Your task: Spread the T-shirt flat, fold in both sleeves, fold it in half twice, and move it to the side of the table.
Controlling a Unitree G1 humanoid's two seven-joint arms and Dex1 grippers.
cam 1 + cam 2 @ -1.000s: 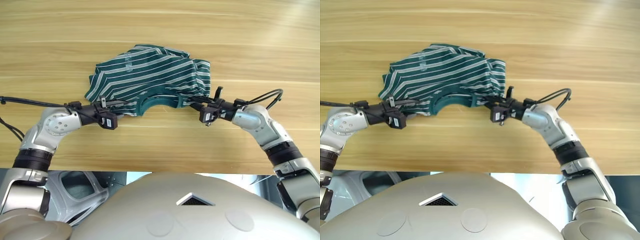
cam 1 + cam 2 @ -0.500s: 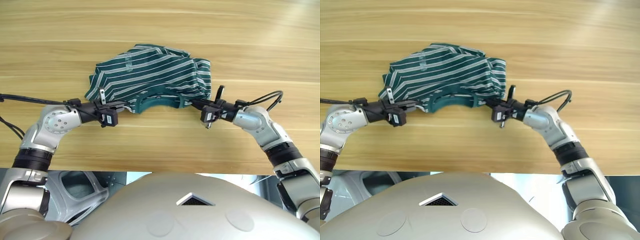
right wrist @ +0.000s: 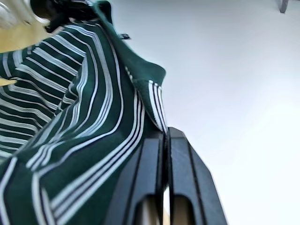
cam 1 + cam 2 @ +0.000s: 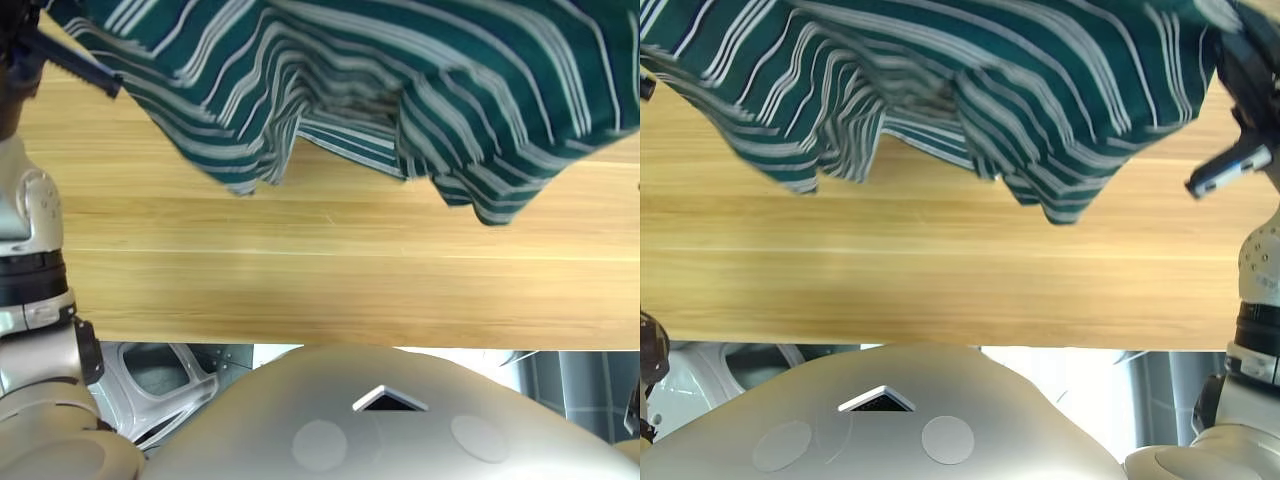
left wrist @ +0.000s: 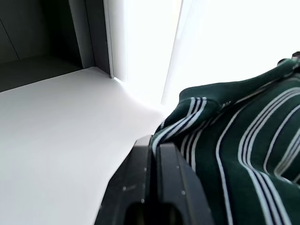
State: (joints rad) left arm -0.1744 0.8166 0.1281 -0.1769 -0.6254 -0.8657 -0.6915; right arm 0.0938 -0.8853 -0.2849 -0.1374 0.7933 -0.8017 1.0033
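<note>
- dark green white-striped cotton T-shirt (image 4: pixel 400 80) is hanging in the air over the light wooden counter (image 4: pixel 320 280), stretching across between both tools
- its lower edge is sagging in uneven folds and points
- left tool (image 5: pixel 153 146) is pinching one upper corner, fingers pressed together on the fabric
- right tool (image 3: pixel 165 136) is clamping the opposite upper corner, fingers likewise closed on cloth
- bare wood is showing below the hanging edge, down to the counter's straight near edge

T-shirt (image 4: pixel 400 80) draped across the front, room beneath its hem over table (image 4: pixel 300 270)
</note>
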